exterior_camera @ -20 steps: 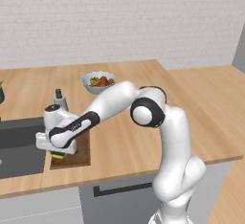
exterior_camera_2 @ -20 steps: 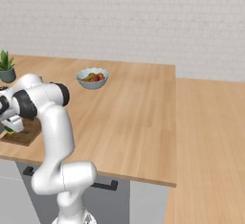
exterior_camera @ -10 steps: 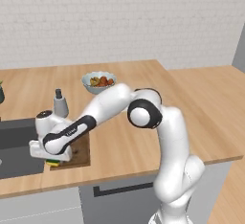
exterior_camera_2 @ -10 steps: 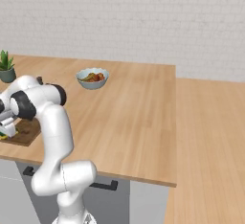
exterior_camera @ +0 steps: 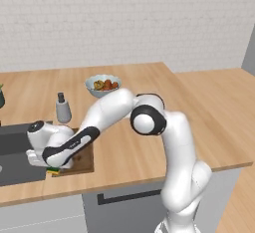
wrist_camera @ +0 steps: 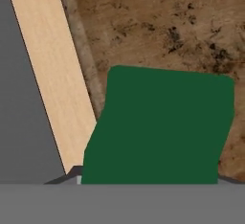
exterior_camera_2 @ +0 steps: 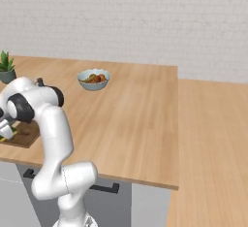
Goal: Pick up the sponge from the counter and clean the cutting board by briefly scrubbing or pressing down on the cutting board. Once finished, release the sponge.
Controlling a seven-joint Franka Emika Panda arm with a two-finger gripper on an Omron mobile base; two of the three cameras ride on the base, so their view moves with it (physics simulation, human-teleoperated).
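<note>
Shifted across the counter (exterior_camera: 149, 157) over the last second: drawn back and down, away from the grey bottle (exterior_camera: 62, 108) behind the hand and toward the counter's front edge, closer to the sink basin (exterior_camera: 15, 163) alongside. Sits low now over the cutting board (exterior_camera: 82, 160), at its corner nearest the sink. Looks like a scrubbing stroke dragged along the board, so cleaning appears under way and the release is not yet done.

Gripper (exterior_camera: 51, 166) clamped on the sponge (wrist_camera: 158, 127), dark green top showing straight ahead of the fingertips. Sponge directly beneath the hand, seemingly pressed on the speckled board, one side near the board's edge with bare counter and sink just beyond. Whether in full contact: hard to tell.

No brand, label or readable writing anywhere on board, sponge or bottle.
</note>
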